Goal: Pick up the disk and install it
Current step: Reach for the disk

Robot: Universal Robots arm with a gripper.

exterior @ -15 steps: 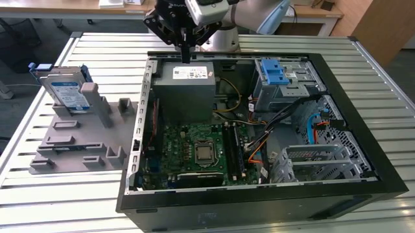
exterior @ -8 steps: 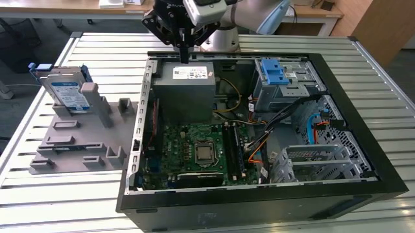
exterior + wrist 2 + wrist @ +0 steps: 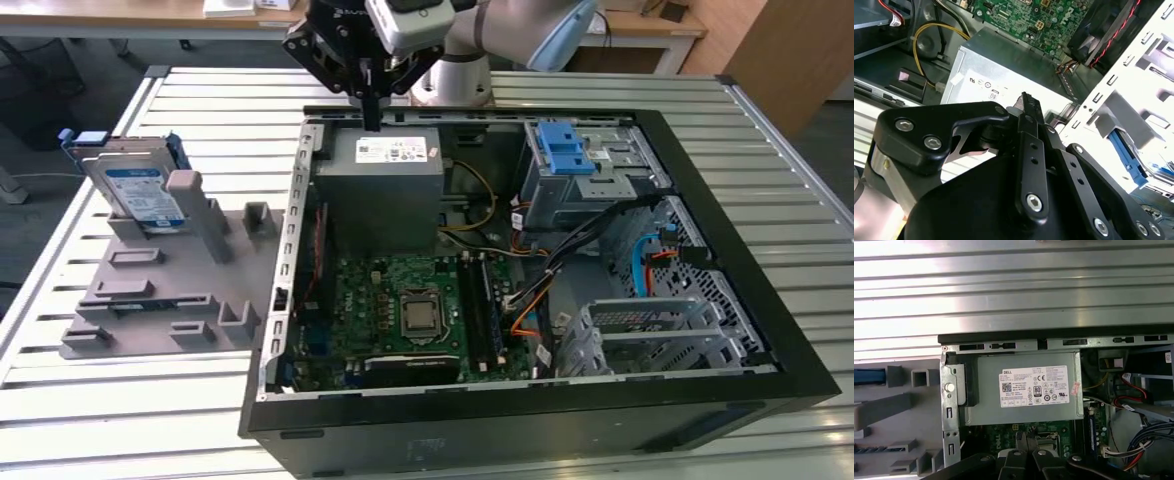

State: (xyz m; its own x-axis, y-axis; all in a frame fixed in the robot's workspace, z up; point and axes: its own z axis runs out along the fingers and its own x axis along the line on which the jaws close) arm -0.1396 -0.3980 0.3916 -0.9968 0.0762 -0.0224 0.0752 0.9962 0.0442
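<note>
The disk stands on end in the grey holder — long axis vertical.

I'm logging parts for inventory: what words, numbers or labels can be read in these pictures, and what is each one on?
White label on the power supply: "DELL", a barcode and certification marks ("80", CE, UL), with rows of fine print too small to quote reliably.
Blue-and-white label on the disk, standing in the grey holder: too small to read.
Motherboard: markings blurred, nothing readable.
</note>
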